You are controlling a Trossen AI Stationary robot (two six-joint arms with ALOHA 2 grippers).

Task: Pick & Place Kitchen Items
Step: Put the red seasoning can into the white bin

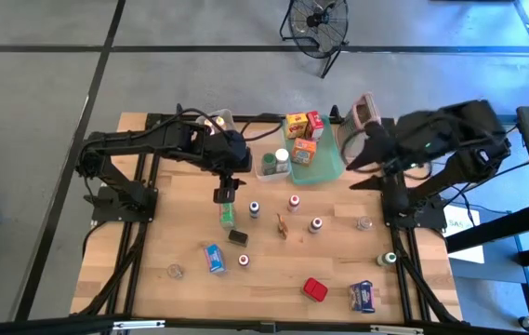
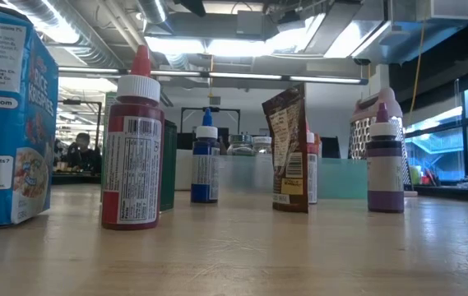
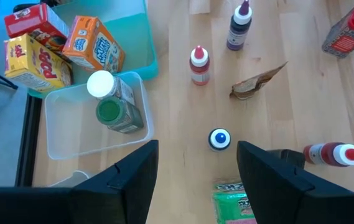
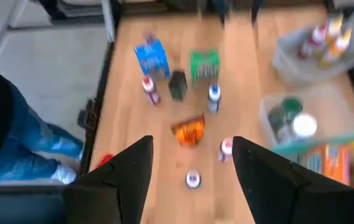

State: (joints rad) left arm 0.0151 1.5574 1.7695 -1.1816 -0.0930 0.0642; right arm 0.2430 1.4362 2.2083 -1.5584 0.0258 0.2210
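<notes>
Small kitchen items stand scattered on the wooden table: a blue-capped bottle (image 1: 255, 208), a red-capped bottle (image 1: 294, 202), a brown packet (image 1: 284, 224), a green packet (image 1: 227, 214) and a blue box (image 1: 214, 258). My left gripper (image 1: 225, 194) hangs open above the green packet (image 3: 234, 198) and the blue-capped bottle (image 3: 219, 139), with nothing between its fingers. My right gripper (image 1: 366, 154) is raised near the table's far right, open and empty; in its wrist view it (image 4: 192, 146) looks down past the brown packet (image 4: 189, 132). Neither gripper shows in the low view.
A teal tray (image 1: 331, 169) at the far side holds yellow, red and orange boxes (image 1: 303, 152). A clear bin (image 1: 266, 173) beside it holds a green jar (image 1: 281, 158). A second bin (image 1: 227, 115) and a box grater (image 1: 362, 113) stand at the far edge. A person's legs (image 4: 15, 143) show beside the table.
</notes>
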